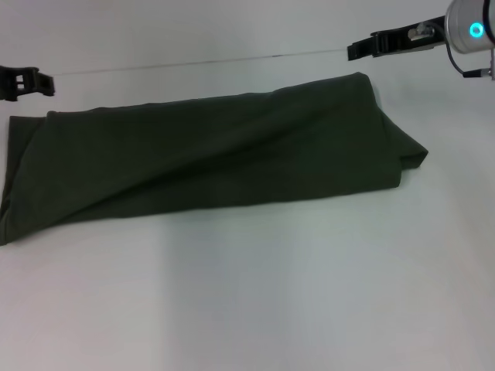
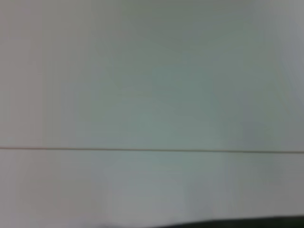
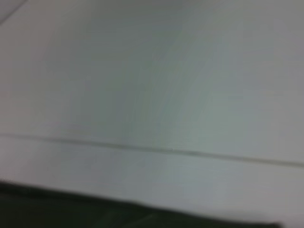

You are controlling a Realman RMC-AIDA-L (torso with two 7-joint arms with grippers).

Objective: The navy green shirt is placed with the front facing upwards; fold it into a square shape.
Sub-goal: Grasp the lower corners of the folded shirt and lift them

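The navy green shirt lies folded lengthwise into a long band across the white table. Only its plain green side shows; the lettering and collar are hidden. Its right end has a doubled flap. My left gripper hovers just beyond the shirt's far left corner, holding nothing. My right gripper hovers just beyond the shirt's far right corner, open and empty. A dark strip of the shirt shows in the left wrist view and in the right wrist view.
The white table stretches in front of the shirt. A thin seam line runs across the table behind the shirt; it also shows in the left wrist view and the right wrist view.
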